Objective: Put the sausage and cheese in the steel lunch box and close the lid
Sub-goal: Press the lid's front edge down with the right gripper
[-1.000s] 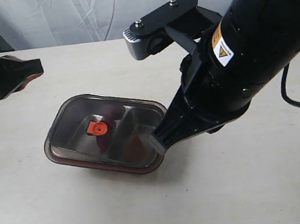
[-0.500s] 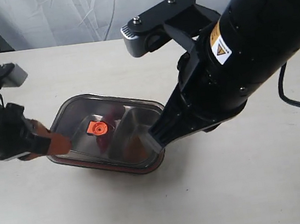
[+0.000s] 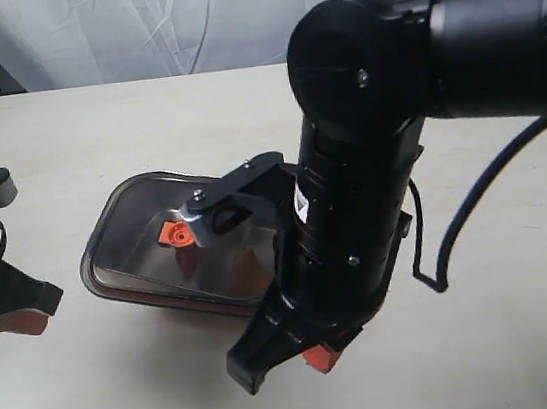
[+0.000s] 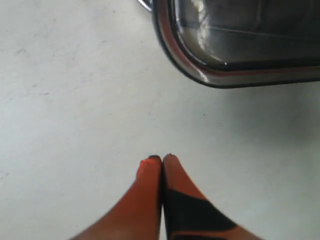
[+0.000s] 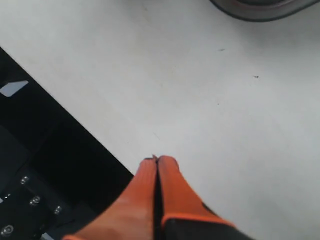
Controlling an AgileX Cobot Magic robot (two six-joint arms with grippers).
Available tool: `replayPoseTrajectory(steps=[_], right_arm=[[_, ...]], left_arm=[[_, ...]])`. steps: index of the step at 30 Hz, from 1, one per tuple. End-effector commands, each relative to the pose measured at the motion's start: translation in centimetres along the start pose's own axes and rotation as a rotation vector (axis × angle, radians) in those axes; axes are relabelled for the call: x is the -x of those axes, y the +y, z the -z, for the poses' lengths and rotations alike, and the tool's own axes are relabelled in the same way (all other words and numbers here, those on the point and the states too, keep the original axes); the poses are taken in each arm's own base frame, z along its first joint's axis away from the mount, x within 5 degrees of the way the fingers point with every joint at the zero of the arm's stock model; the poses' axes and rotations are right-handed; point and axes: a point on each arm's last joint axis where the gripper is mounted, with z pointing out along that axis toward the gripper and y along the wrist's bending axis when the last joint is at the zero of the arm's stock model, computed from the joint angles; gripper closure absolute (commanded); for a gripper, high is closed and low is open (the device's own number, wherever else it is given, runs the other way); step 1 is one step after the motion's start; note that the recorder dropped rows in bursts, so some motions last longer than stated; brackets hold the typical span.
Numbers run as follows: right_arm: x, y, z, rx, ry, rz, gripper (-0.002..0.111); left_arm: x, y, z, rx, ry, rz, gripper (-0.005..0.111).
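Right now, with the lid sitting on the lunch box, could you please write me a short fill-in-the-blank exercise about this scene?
1. The small valve at the centre of the lid is ___ in colour.
2. The left gripper has its jaws ___ (open or shut).
3. The right gripper, above the bare table, holds ___.

Missing words: orange; shut; nothing.

The lid [image 3: 146,231] is smoky translucent plastic, glossy enough to catch reflections, and its small valve [image 3: 177,234] is bright orange plastic. The counter [image 3: 127,395] looks pale, matt and smooth, with faint specks. The right arm [image 3: 377,70] wears a black casing with a soft sheen. The left end effector [image 4: 162,159] and the right end effector [image 5: 157,160] have a matt orange finish. Behind hangs creased white cloth [image 3: 130,32].
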Motion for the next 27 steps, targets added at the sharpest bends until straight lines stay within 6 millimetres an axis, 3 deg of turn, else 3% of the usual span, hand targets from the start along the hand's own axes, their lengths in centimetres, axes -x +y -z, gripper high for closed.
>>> replayPoseTrajectory(steps=[1,9,20,27], right_arm=[[0.4,-0.3,-1.0,-0.005,0.018,0.007,0.108],[1.6,-0.8,-3.0,-0.02,0.02,0.003,0.108],[3.7,-2.1,-6.8,-0.094,-0.023,0.02,0.108],[4.7,-2.4,-6.8,-0.121,-0.119,0.047,0.108]], left_arm=[[-0.1,0.4,-0.5,0.017,0.025,0.03,0.107],[0.3,0.9,-2.8,-0.003,0.098,0.073,0.107],[0.7,1.0,-2.7,-0.004,0.088,0.071,0.107],[0.8,1.0,-2.7,0.001,0.075,0.071,0.107]])
